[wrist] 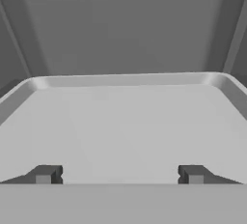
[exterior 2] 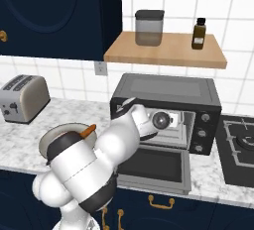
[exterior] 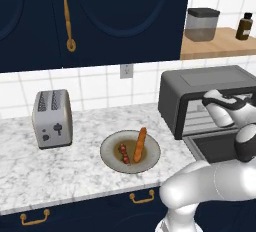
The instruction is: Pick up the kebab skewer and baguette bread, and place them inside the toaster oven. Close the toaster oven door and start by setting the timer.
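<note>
The kebab skewer (exterior: 123,153) and the orange-brown baguette bread (exterior: 140,145) lie side by side on a round grey plate (exterior: 107,148) on the counter. An orange tip of the baguette (exterior 2: 89,131) peeks out behind my arm. The dark grey toaster oven (exterior: 210,83) (exterior 2: 166,87) stands to the right, its door (exterior: 212,143) (exterior 2: 154,167) folded down flat. My hand is at the oven's mouth, above the door. In the hand view my gripper (wrist: 119,175) is open, fingertips far apart with nothing between them, over a pale tray (wrist: 120,79) inside the oven.
A silver two-slot toaster (exterior: 52,118) (exterior 2: 22,97) stands at the left of the marble counter. A wooden shelf (exterior 2: 166,50) above the oven carries a jar (exterior 2: 149,27) and a brown bottle (exterior 2: 199,34). A stove top (exterior 2: 240,144) lies right of the oven.
</note>
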